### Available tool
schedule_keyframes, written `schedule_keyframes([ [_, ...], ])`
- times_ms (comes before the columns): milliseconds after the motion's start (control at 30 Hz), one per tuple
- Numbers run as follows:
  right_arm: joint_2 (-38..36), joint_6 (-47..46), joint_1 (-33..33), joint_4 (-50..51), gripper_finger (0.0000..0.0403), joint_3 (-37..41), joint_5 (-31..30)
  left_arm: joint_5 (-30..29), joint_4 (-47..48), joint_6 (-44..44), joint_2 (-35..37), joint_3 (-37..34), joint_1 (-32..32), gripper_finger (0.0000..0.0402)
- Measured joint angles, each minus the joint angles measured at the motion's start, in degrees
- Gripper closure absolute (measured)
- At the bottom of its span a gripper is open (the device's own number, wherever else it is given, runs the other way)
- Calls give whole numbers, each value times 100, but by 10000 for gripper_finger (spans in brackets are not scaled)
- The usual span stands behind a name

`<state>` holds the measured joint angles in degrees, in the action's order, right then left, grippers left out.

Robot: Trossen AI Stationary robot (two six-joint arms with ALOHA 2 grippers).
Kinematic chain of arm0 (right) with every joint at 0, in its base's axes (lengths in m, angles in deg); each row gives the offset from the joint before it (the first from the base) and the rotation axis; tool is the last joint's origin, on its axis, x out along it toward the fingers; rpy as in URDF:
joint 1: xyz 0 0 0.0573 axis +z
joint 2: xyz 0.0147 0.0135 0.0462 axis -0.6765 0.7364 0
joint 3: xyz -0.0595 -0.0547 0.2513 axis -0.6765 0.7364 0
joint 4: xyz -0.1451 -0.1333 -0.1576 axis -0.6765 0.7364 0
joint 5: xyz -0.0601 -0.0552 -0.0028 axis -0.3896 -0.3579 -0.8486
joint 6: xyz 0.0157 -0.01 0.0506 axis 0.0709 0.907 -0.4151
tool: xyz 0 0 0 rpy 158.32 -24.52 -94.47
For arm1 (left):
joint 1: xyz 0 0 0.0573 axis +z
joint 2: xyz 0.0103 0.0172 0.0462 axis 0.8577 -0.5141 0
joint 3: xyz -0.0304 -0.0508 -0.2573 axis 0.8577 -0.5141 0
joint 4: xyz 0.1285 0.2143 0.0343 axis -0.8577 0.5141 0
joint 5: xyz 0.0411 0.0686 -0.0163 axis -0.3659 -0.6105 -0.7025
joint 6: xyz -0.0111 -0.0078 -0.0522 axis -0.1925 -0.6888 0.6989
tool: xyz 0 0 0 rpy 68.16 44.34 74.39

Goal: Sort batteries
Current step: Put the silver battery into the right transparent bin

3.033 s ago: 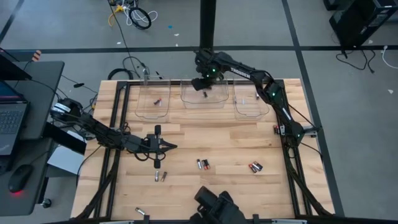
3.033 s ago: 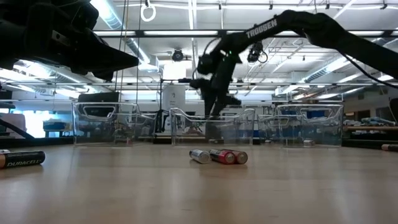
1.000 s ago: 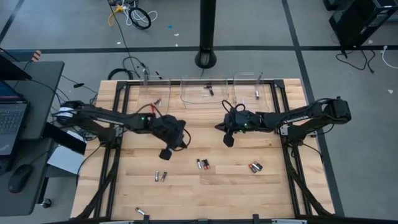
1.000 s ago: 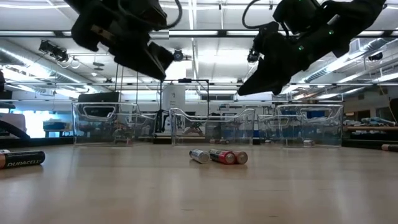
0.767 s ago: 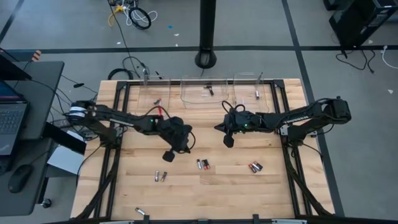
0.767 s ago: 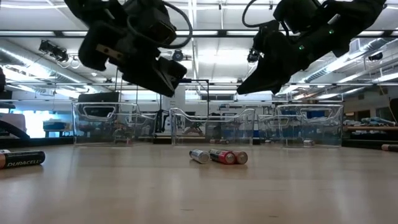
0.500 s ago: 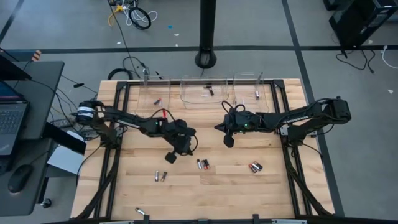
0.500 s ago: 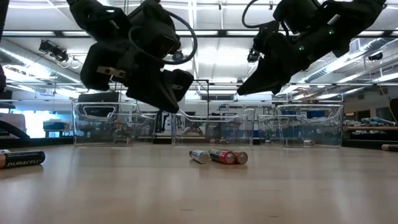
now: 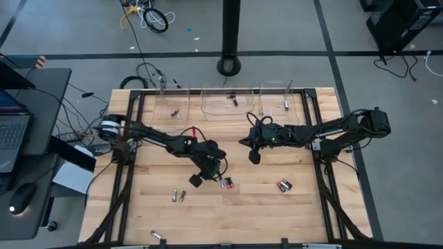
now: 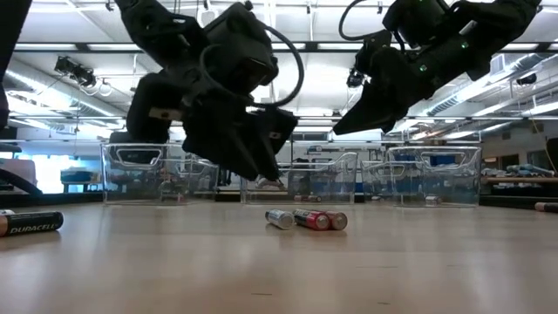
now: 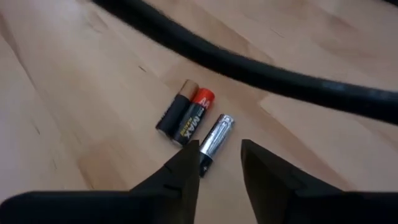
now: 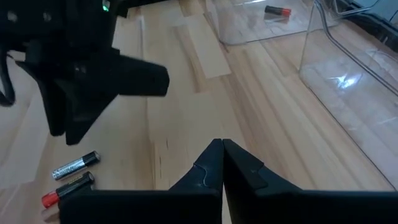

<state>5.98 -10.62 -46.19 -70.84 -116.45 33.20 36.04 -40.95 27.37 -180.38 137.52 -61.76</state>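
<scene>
Three batteries lie side by side mid-table: a black and copper one (image 11: 175,112), a red and black one (image 11: 194,116) and a silver one (image 11: 215,137). They also show as a group of batteries (image 9: 225,182) from above. My left gripper (image 11: 219,167) hangs just over them, open, with the silver battery's near end between its fingertips (image 11: 186,167). The low view has the left gripper (image 10: 272,177) a little above the silver battery (image 10: 279,218). My right gripper (image 9: 253,156) hovers shut and empty, farther back and to the right. More batteries (image 9: 284,185) lie loose on the table.
Three clear bins (image 9: 225,111) line the table's back edge, each with a battery inside. A battery pair (image 9: 178,196) lies front left, one of them a black Duracell, and a single battery (image 9: 157,236) at the front edge.
My left gripper has swung right and down over the three batteries, and its fingers have opened. The right arm has moved from the bins to mid-table, and its gripper has shut.
</scene>
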Motion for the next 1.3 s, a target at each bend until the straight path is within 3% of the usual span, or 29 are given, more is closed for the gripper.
schedule_keyframes([
  [467,2,15,20,82,390,-2,1,-518,43,-564,-310,158,-115,256],
  [1300,2,79,20,81,392,-2,3,-442,117,-713,-683,341,-130,268],
])
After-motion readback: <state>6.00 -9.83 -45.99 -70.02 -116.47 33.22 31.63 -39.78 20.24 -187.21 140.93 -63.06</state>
